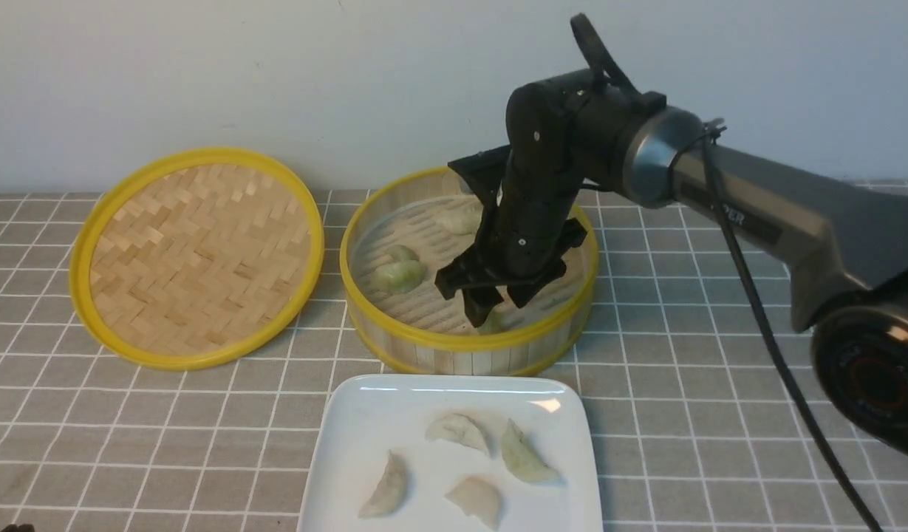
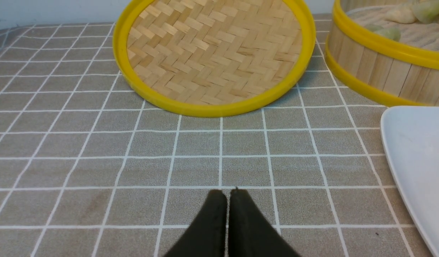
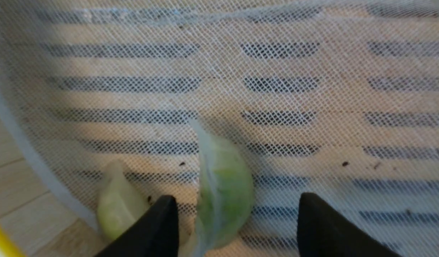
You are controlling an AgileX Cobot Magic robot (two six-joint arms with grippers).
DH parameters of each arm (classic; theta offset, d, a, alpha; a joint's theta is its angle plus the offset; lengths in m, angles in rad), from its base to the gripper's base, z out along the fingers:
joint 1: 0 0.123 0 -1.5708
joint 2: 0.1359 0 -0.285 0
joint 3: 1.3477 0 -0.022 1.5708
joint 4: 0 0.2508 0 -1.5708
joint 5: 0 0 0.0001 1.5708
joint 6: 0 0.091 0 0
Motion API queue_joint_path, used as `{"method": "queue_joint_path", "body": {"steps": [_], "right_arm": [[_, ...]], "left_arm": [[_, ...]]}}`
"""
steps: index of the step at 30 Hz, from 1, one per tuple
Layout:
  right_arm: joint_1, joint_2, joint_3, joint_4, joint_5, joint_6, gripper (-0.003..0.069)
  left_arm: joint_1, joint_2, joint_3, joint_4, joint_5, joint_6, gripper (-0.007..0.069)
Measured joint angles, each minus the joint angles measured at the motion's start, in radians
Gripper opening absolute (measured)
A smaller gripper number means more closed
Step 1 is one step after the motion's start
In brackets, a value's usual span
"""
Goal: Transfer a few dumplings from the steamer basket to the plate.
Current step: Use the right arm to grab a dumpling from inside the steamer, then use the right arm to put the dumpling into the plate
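The steamer basket [image 1: 468,343] stands mid-table; it also shows in the left wrist view [image 2: 380,71]. Dumplings lie inside it at the left [image 1: 400,275] and back [image 1: 459,219]. My right gripper [image 1: 498,304] reaches down into the basket, open. In the right wrist view a green dumpling [image 3: 223,189] lies on the mesh liner between the spread fingers of my right gripper [image 3: 237,210], untouched; another dumpling [image 3: 117,203] lies beside it near the wall. The white plate [image 1: 350,436] in front holds several dumplings [image 1: 526,457]. My left gripper [image 2: 227,194] is shut and empty above the cloth.
The woven bamboo lid [image 1: 199,255] lies left of the basket, also in the left wrist view [image 2: 214,53]. A grey checked cloth [image 1: 683,369] covers the table. The plate's edge [image 2: 415,164] lies right of my left gripper. A wall stands behind.
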Motion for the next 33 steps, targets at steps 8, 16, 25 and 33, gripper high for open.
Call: {"method": "queue_joint_path", "body": {"steps": [8, 16, 25, 33], "right_arm": [[0.02, 0.021, -0.046, -0.049, 0.005, 0.0, 0.0192], [0.029, -0.176, -0.092, -0.052, 0.009, 0.0, 0.02], [0.138, -0.428, 0.412, 0.087, 0.017, 0.038, 0.02], [0.203, -0.357, 0.521, 0.175, 0.004, 0.021, 0.0286]], "left_arm": [[0.0, 0.0, 0.0, 0.0, 0.001, 0.0, -0.0005], [0.0, 0.0, 0.0, 0.0, 0.001, 0.0, -0.0005], [0.0, 0.0, 0.0, 0.0, 0.001, 0.0, -0.0005], [0.0, 0.0, 0.0, 0.0, 0.001, 0.0, -0.0005]]}}
